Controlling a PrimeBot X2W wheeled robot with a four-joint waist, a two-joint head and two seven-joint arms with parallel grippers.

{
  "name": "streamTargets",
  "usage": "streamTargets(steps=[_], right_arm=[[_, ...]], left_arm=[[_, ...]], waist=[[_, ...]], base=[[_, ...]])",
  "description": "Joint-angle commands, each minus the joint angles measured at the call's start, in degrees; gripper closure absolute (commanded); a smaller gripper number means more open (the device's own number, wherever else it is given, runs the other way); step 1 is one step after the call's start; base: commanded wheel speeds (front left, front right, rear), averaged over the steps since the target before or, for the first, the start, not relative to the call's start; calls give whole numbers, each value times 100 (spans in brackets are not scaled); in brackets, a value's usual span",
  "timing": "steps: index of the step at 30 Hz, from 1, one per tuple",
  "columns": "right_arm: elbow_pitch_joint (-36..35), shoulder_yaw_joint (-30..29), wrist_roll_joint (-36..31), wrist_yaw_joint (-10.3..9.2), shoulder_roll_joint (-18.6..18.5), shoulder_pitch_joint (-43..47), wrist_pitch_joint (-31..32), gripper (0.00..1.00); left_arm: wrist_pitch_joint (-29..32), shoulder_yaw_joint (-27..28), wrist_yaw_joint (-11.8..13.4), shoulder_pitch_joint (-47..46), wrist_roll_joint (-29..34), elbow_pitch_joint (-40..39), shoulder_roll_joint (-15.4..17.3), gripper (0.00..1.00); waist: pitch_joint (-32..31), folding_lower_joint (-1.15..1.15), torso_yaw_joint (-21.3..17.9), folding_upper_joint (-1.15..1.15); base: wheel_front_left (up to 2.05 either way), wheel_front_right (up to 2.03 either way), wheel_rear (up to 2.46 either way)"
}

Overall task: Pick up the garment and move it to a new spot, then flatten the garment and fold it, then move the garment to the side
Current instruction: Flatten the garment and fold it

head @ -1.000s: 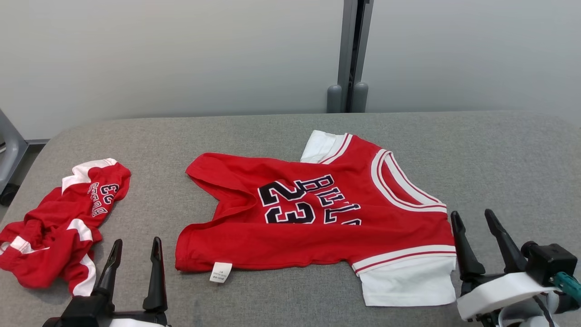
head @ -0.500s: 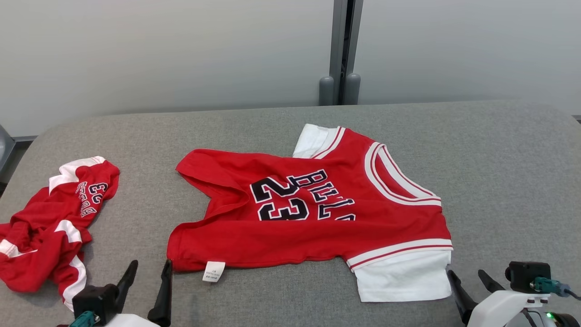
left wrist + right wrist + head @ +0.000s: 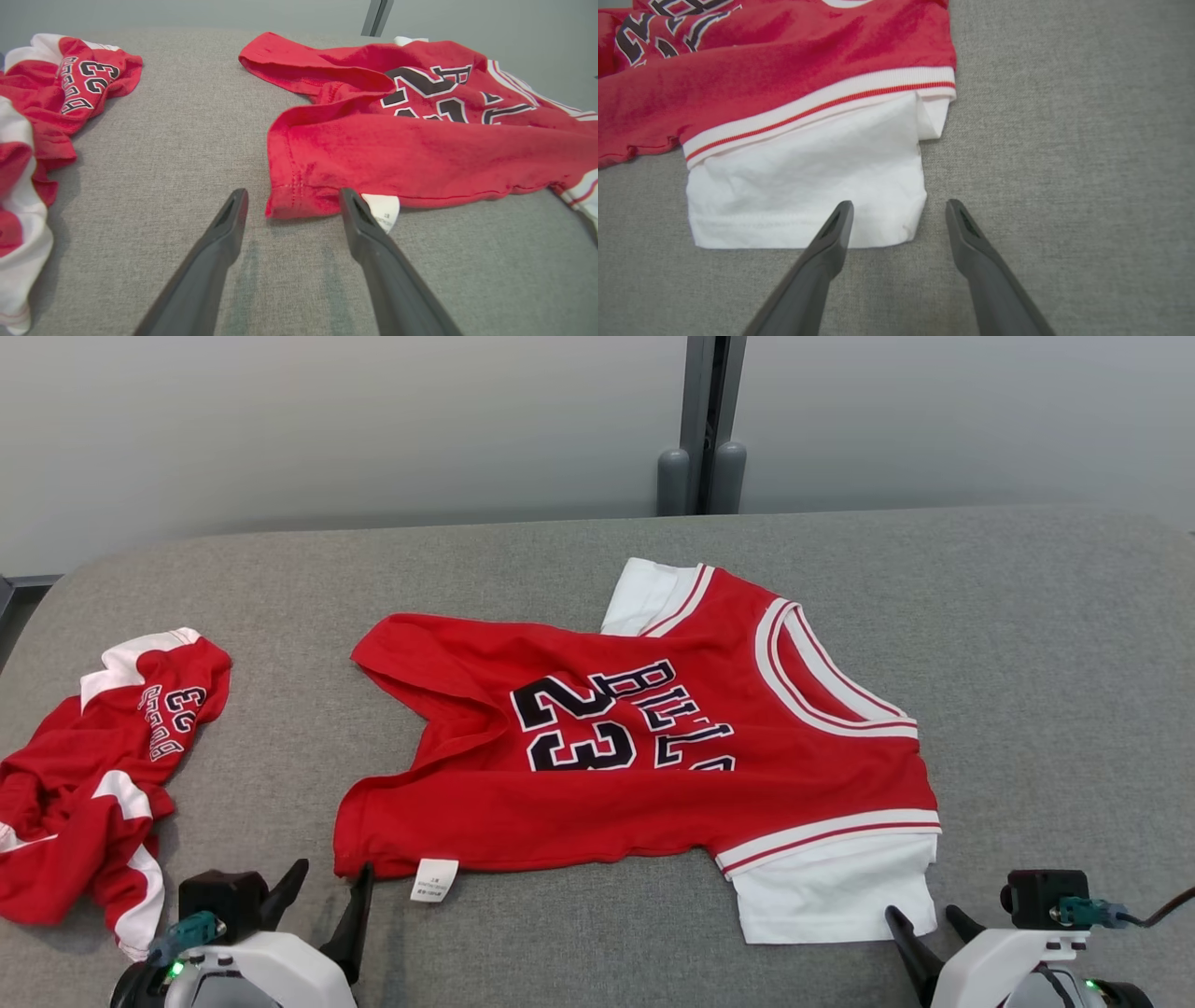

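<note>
Red jersey (image 3: 635,756) lies mid counter (image 3: 1027,663), front up, "23" and lettering visible. Collar points to the robot's right, hem to its left. Not flat: far hem corner is turned over, with a bunched ridge running in from it toward the number. White near sleeve (image 3: 831,896) sticks out on the robot's side, white far sleeve (image 3: 653,597) on the wall side. Care label (image 3: 434,879) pokes out from under the near hem edge.

Left hand (image 3: 332,870) sits low at the near hem corner, fingers spread wide, gripping nothing. In the left wrist view the left hand (image 3: 293,192) straddles that corner of the jersey (image 3: 420,140); one fingertip (image 3: 350,200) overlaps the care label (image 3: 385,210). Whether it touches the cloth, can't tell.

Right hand (image 3: 922,913) is low at the outer corner of the near sleeve, fingers also wide apart, holding nothing. In the right wrist view the right hand (image 3: 899,203) has one fingertip (image 3: 843,212) over the near sleeve (image 3: 808,186) edge and the other over bare counter (image 3: 1064,140) just beside it. Contact unclear.

Second red garment (image 3: 93,775) is crumpled at the counter's left end, well apart from the jersey. Pale wall (image 3: 327,429) and grey post (image 3: 702,420) behind
</note>
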Motion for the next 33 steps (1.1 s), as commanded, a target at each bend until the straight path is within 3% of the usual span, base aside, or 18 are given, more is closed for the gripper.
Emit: streamTargets(steps=[1,13,14,16,17,18,19,20,21,33], right_arm=[[27,2,21,1,-11,-98,-5,0],[259,290,121,1,30,-354,-83,0],[285,318,126,1,31,-367,-85,0],[330,351,159,1,36,-383,-101,0],[358,363,169,1,38,-389,-105,9],[387,377,168,2,41,-387,-108,28],[418,393,190,2,43,-390,-106,55],[446,408,204,2,47,-396,-103,71],[470,422,210,2,53,-405,-106,100],[280,294,456,1,-39,-465,-503,100]], left_arm=[[36,-6,-33,-198,-54,43,70,0],[313,-345,-172,-955,-345,907,332,0],[326,-380,-180,-985,-393,946,340,2],[355,-454,-190,-1028,-482,999,351,21],[380,-488,-190,-1040,-522,1019,358,31],[387,-526,-196,-1044,-553,1033,371,41],[398,-557,-199,-1052,-587,1045,386,63],[383,-583,-202,-1063,-630,1046,398,97],[366,-607,-205,-1072,-664,1049,411,100],[166,-649,-184,-841,-867,727,526,100]], waist=[[35,0,-1,0],[297,0,-104,0],[305,0,-110,0],[319,0,-118,0],[325,0,-119,0],[329,0,-119,0],[331,0,-118,0],[332,0,-115,0],[329,0,-111,0],[166,0,-77,0]], base=[[0,0,0],[0,0,0],[0,0,0],[0,0,0],[0,0,0],[0,0,0],[0,0,0],[0,0,0],[0,0,0],[0,0,0]])
